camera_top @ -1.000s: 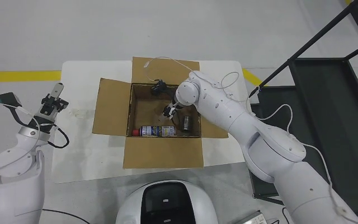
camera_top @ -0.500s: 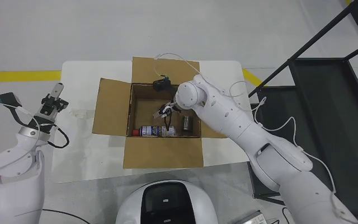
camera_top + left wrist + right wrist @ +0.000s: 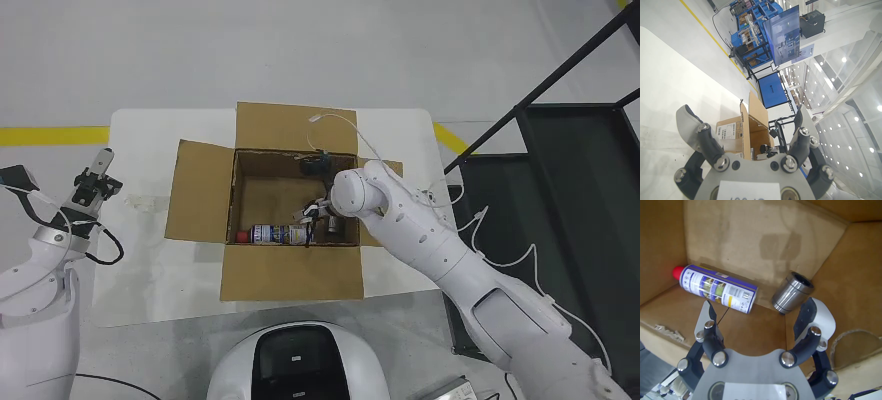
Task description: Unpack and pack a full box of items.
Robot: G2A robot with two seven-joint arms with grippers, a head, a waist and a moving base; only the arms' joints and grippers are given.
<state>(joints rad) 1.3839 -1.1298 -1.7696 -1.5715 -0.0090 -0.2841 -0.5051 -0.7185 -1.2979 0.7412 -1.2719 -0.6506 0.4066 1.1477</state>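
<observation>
left end effector: jaws apart, empty | right end effector: jaws apart, empty

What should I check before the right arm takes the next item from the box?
1. Box flaps folded out: ok.
2. Right gripper, fingers open: ok.
3. Right gripper centred on one item: not ok; it points between the spray can and the metal cylinder.
4. Both items lying free, apart: ok.
5. Finger room between the metal cylinder and the box wall: cannot tell.
6. Left gripper away from the box: ok.
</observation>
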